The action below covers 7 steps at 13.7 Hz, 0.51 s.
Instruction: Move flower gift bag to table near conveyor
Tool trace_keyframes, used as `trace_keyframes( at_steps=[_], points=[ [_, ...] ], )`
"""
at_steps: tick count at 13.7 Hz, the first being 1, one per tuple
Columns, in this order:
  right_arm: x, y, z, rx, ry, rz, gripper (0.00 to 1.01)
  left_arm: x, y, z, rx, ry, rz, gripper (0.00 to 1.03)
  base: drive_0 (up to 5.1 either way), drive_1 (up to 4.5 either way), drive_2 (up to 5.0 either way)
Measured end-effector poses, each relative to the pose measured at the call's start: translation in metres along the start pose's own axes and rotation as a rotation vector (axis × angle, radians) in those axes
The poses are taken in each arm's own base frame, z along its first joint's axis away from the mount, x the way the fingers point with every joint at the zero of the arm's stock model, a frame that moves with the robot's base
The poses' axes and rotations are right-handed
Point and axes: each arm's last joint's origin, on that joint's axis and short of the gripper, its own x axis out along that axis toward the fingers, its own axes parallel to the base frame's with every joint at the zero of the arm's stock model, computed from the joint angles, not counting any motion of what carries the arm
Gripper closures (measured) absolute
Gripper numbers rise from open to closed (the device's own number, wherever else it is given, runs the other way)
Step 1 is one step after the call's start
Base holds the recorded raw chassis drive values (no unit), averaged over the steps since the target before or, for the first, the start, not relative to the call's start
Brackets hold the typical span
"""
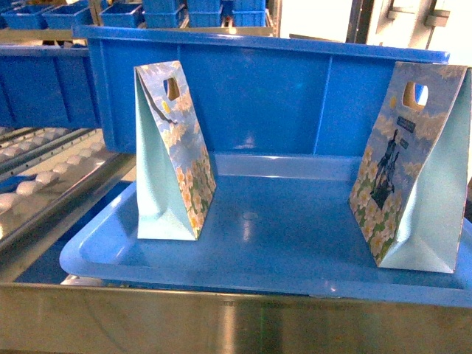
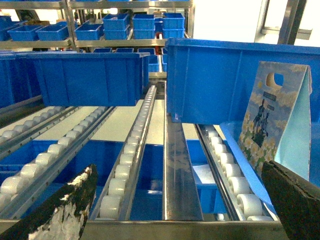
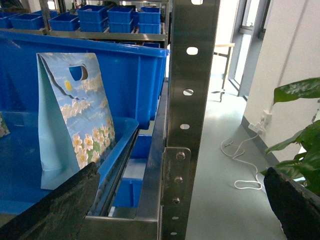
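Two flower gift bags stand upright on a shallow blue tray (image 1: 243,258): one at its left (image 1: 177,158) and one at its right (image 1: 409,166), whose inner face also shows a dark figure. The left wrist view shows the left bag (image 2: 275,117) to the right of my left gripper (image 2: 177,170), which is open and empty over the conveyor (image 2: 135,145). My right gripper (image 3: 181,172) is open and empty, with the right bag (image 3: 75,115) to its left. Neither gripper appears in the head view. The table is in the background.
A tall blue bin (image 1: 273,92) stands behind the bags. Roller tracks (image 1: 44,181) slope to the tray's left, with another blue bin (image 2: 87,77) on them. A steel ledge (image 1: 221,324) runs in front. A steel post (image 3: 187,115), plant (image 3: 300,130) and floor cable (image 3: 245,155) are at right.
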Motion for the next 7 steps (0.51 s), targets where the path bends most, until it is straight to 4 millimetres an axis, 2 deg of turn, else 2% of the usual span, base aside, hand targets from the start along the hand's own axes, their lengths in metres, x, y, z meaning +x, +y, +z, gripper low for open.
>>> trace_keyframes(
  at_steps=[7],
  points=[
    [0.0000,0.0000,0.0000,0.000,0.000,0.000,0.03,0.0000,0.0000,0.0000,0.000,0.000,0.000,0.05,0.0,0.00,0.0]
  ],
)
